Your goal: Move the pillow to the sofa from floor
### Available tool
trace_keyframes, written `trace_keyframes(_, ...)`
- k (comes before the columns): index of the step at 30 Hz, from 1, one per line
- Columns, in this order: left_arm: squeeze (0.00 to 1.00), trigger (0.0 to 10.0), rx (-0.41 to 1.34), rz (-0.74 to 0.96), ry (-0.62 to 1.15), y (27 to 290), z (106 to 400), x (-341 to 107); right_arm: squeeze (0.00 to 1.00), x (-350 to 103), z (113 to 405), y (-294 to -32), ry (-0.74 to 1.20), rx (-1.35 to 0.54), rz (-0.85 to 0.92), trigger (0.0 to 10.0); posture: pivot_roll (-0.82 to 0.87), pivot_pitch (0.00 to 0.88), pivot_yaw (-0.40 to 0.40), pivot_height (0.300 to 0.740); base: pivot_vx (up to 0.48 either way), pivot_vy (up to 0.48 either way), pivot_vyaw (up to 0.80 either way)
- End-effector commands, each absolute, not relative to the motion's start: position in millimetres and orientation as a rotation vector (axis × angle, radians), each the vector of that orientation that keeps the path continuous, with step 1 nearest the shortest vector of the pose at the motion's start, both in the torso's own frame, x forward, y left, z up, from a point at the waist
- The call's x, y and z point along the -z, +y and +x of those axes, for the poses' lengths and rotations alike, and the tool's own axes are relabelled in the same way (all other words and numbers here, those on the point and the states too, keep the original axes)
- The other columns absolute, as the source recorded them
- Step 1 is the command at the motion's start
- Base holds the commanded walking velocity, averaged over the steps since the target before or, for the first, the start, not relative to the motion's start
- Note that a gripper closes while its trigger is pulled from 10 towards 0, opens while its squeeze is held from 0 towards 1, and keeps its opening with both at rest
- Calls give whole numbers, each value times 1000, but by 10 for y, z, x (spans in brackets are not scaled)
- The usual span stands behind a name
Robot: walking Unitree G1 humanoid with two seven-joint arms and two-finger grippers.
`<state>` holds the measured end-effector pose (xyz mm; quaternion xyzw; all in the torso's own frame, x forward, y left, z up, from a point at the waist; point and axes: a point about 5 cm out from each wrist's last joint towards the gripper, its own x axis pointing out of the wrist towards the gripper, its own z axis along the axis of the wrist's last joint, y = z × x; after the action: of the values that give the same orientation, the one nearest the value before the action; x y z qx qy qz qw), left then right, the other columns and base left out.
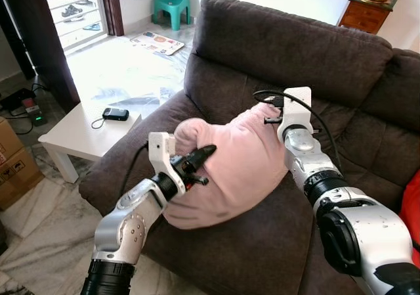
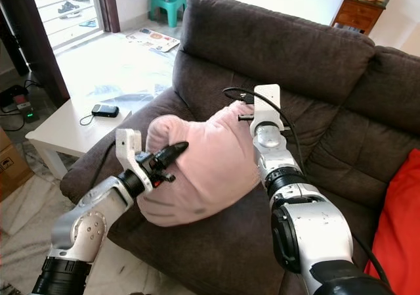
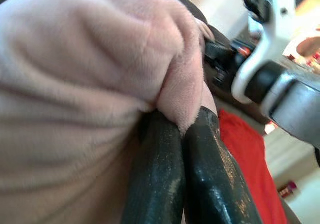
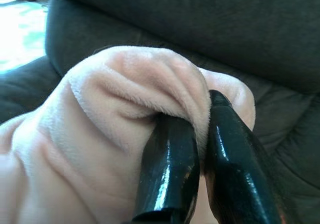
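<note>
Visibly bunched, the plush pink pillow (image 1: 233,167) sags over the sofa (image 1: 295,58).

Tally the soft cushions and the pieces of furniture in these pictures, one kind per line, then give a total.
Pink pillow: 1
Red cushion: 1
Sofa: 1
White table: 1
Green chair: 1
Wooden cabinet: 1
Total: 6

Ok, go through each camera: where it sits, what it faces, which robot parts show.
Left eye: head, looking down at the sofa; both arms hold the pink pillow.
Right eye: same scene, shifted sideways.
Left wrist: along the left claw, pinching pillow; right arm beyond.
Right wrist: along the right claw, pinching pillow, sofa behind.
All four views share the pillow.
</note>
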<state>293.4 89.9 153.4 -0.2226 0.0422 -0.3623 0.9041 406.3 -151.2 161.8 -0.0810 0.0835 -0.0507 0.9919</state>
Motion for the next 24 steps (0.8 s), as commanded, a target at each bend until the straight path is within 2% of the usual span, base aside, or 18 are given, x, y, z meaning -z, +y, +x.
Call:
trace_keyframes(1,0,10000,848,-439,36,745,2887,-1677,0,-1902,4139,-1259,48,-5,-149,10000,170,0,-146,740,0,0,0)
trace_keyframes(8,0,10000,797,-409,42,858,2895,-1651,0,-1890,4119,-1052,32,-120,-151,10000,175,0,-155,740,0,0,0)
trace_keyframes(18,0,10000,791,-405,48,858,2875,-1630,0,-1716,4070,-1012,96,-187,-184,10000,169,0,-161,740,0,0,0)
trace_keyframes(19,0,10000,791,-405,50,855,2872,-1625,106,-1701,4067,-1020,103,-188,-186,10000,169,0,-161,740,0,0,0)
trace_keyframes(20,0,10000,790,-405,50,853,2870,-1622,427,-1690,4065,-1029,108,-188,-186,10000,169,0,-161,740,0,0,0)
trace_keyframes(21,0,10000,792,-407,52,849,2866,-1618,1000,-1678,4063,-1045,113,-187,-187,10000,168,0,-160,740,0,0,0)
trace_keyframes(24,0,10000,793,-408,53,851,2866,-1619,1000,-1677,4062,-1045,115,-190,-191,10000,167,0,-160,740,0,0,0)
